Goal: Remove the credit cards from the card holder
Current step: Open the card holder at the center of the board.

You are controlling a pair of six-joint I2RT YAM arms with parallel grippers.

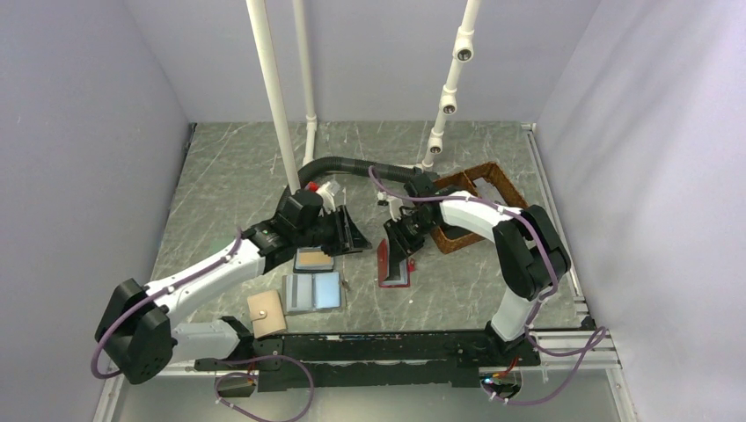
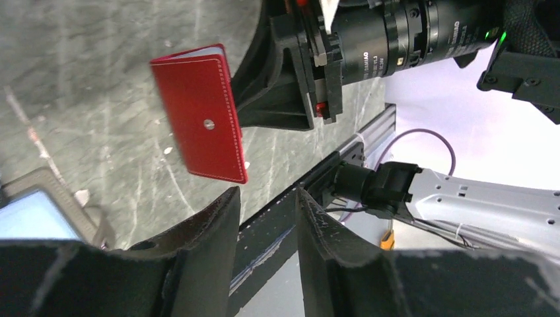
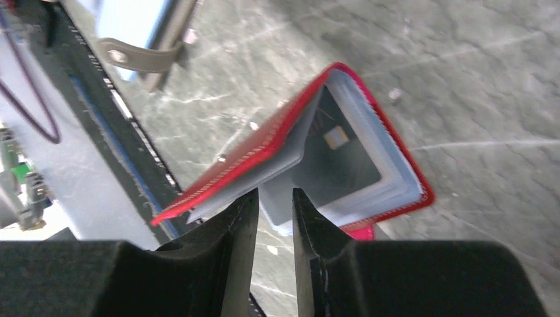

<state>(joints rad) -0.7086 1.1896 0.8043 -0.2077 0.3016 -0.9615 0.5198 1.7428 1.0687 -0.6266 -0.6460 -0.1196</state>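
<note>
I saw the small red fold-over card holder (image 2: 201, 112) near the middle of the grey stone-look table (image 1: 237, 176), right at the right gripper (image 3: 275, 195). It was not lying closed. Its back half lay on the table, with the red front cover raised partly open. The right gripper's two black fingers (image 3: 241, 224) were partly open inside the opened card holder, with nothing pinched between them. Through a see-through pocket inside I could see a flat grey card (image 3: 343, 158) with a small shiny square on it, tucked in. The left gripper (image 2: 266, 198) hung close by, facing the red cover and not touching it. Its fingers were apart with nothing between them. Near the left arm, a dark-framed wallet with a tan panel (image 1: 314, 260) and a pale blue folded wallet (image 1: 313, 292) lay flat on the table.
</note>
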